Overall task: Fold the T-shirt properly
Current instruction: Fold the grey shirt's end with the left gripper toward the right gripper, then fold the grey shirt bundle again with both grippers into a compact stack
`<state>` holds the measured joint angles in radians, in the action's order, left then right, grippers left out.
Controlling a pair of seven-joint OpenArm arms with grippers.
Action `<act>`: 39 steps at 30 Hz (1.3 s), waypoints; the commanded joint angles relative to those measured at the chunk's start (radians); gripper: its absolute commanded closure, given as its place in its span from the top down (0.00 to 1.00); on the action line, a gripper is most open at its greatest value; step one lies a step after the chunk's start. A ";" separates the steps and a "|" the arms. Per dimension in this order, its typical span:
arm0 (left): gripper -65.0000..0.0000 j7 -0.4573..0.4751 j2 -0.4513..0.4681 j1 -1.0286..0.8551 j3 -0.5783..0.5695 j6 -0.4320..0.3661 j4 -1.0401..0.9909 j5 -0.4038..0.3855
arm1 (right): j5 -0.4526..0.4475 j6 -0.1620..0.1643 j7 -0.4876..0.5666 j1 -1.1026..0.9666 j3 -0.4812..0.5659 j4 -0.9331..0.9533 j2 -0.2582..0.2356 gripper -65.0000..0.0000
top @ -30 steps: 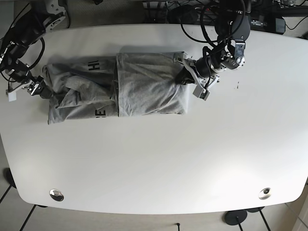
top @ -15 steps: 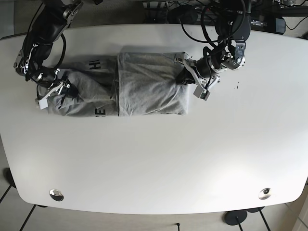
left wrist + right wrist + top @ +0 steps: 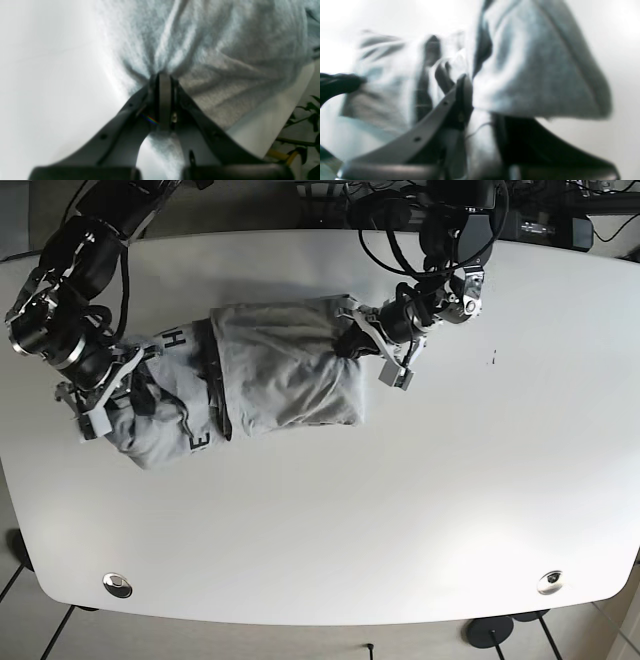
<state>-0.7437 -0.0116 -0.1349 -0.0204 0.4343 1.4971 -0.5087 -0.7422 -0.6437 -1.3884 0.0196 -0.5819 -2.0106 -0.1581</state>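
Observation:
A grey T-shirt [image 3: 270, 370] with black lettering lies partly folded across the upper left of the white table [image 3: 330, 520]. My left gripper [image 3: 352, 343] is shut on the shirt's right edge; in the left wrist view its closed tips [image 3: 162, 77] pinch bunched grey fabric [image 3: 212, 50]. At the shirt's left end, my right gripper [image 3: 128, 385] is shut on cloth and holds it raised off the table. In the blurred right wrist view, grey fabric [image 3: 532, 75] drapes over the fingers [image 3: 462, 100].
Two round metal fittings sit near the table's front corners, one on the left [image 3: 117, 584] and one on the right [image 3: 549, 582]. Black cables and equipment [image 3: 520, 220] crowd the back edge. A green plant [image 3: 310, 120] shows past the table edge in the left wrist view.
Both grippers have moved the shirt. The right gripper has lifted the left end and swung inward, bunching it. The left gripper slid left, dragging the folded right part with it.

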 commanded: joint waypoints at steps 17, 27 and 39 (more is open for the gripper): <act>0.00 -0.010 -0.015 0.016 -0.043 0.002 0.012 -0.001 | 0.642 0.008 0.289 0.019 0.732 0.030 0.130 0.07; 0.00 -0.007 -0.015 0.019 -0.042 0.002 0.018 -0.005 | 0.797 0.006 0.298 0.004 0.913 0.044 0.160 0.95; 0.00 -0.012 0.106 -0.055 0.308 0.007 0.282 0.002 | 0.131 0.005 0.323 0.007 0.527 0.155 0.058 0.66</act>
<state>-0.7761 0.0948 -0.1989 0.2924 0.4343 1.7538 -0.4915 -0.5884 -0.6357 -1.0954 0.0006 -0.0517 -1.8374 -0.0978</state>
